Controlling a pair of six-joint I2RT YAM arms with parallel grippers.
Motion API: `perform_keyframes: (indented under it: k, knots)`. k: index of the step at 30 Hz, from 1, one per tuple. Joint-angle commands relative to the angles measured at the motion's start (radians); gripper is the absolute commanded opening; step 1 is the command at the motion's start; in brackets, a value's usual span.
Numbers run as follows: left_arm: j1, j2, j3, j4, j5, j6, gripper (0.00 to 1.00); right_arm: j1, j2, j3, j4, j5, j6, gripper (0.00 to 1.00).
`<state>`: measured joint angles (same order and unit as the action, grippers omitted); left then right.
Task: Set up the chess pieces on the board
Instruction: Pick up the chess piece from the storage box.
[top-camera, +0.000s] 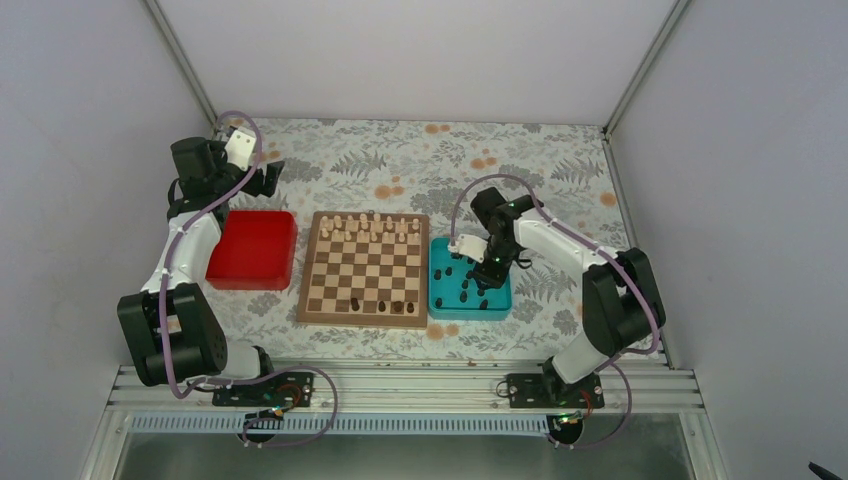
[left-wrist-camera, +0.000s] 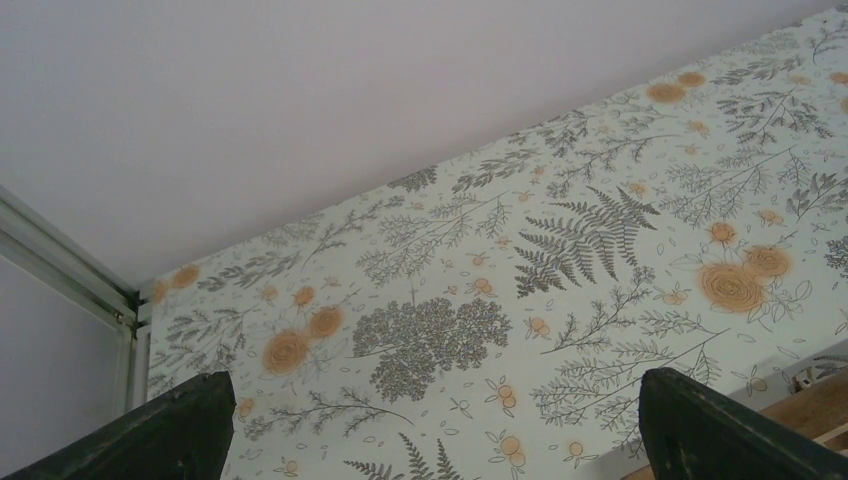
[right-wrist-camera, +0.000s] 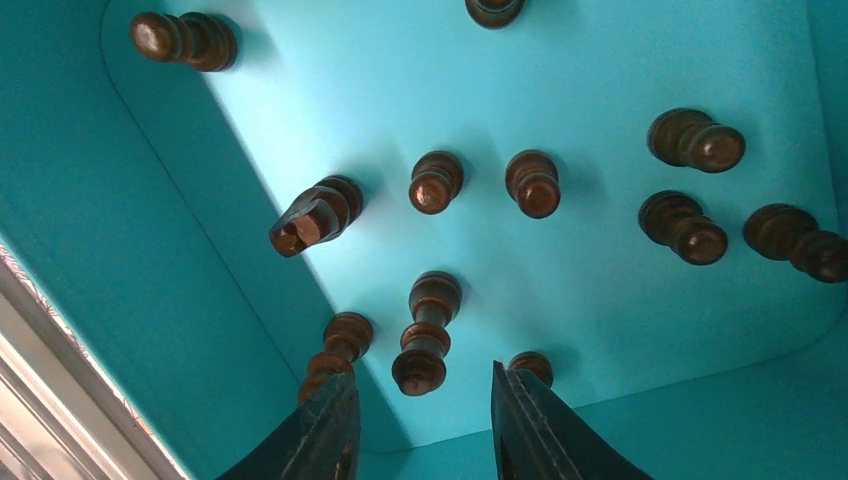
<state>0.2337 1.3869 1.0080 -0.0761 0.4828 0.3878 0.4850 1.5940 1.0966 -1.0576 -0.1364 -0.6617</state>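
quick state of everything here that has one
left claw, open, empty
right claw, open, low in teal tray, tips beside a tall dark piece
teal tray, holds many dark chess pieces
red tray, empty
board, pale pieces on far rows, few dark ones on near row

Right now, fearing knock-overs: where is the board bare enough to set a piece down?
The board is bare in its middle rows, between the cream pieces along the far edge and the few dark chess pieces on the near row. That row's left corner looks free. Crowded: the far two rows.
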Motion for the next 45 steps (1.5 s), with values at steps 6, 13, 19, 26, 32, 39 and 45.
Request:
perform_keyframes:
  k: [6, 13, 19, 26, 32, 39, 45]
  knots:
    - [0.004, -0.007, 0.001, 0.02, 0.027, -0.007, 1.0, 0.012, 0.015, -0.05, 0.051, -0.029, 0.016, 0.35]
    - [0.004, 0.004, 0.009, 0.012, 0.037, -0.007, 1.0, 0.013, 0.03, -0.065, 0.073, -0.023, 0.019, 0.35]
    - [0.004, 0.004, 0.008, 0.013, 0.04, -0.007, 1.0, 0.013, 0.04, -0.067, 0.084, -0.01, 0.02, 0.35]
    - [0.004, 0.009, 0.01, 0.009, 0.049, -0.006, 1.0, 0.012, 0.047, -0.067, 0.083, -0.013, 0.023, 0.25]
    - [0.004, 0.014, 0.006, 0.008, 0.056, -0.004, 1.0, 0.012, 0.035, -0.05, 0.059, -0.017, 0.023, 0.11]
    - [0.004, 0.006, -0.003, 0.015, 0.052, -0.004, 1.0, 0.031, -0.002, 0.099, -0.051, 0.021, 0.02, 0.05]
    - [0.003, -0.001, -0.006, 0.019, 0.048, -0.004, 1.0, 0.13, 0.042, 0.318, -0.157, 0.104, 0.018, 0.04]
